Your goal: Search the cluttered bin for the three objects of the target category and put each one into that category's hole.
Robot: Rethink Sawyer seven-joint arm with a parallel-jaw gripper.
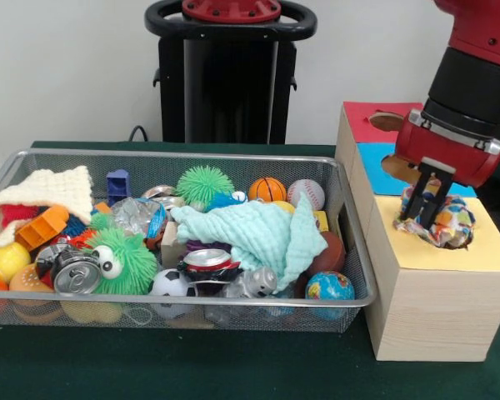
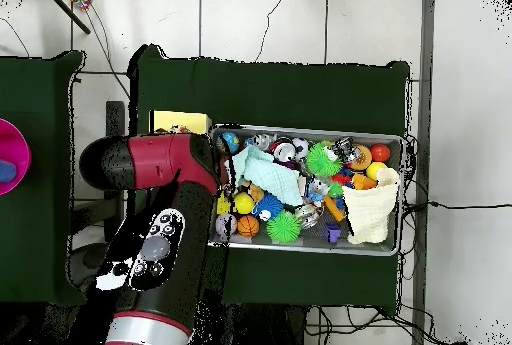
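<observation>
Here the fingers (image 1: 425,198) stand narrowly parted, pinching a crumpled patterned ball (image 1: 441,222) on the wooden box's (image 1: 433,292) yellow panel, at three o'clock of the wire bin (image 1: 350,250).

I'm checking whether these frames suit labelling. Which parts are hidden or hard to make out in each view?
Front view: the crumpled multicoloured ball under the gripper is soft-edged, its material unclear; the silver wire mesh bin reads clearly. Overhead view: the red and black arm hides the wooden box except a yellow corner.

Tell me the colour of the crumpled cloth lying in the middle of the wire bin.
The cloth is pale mint green, clearest in the front view.
</observation>
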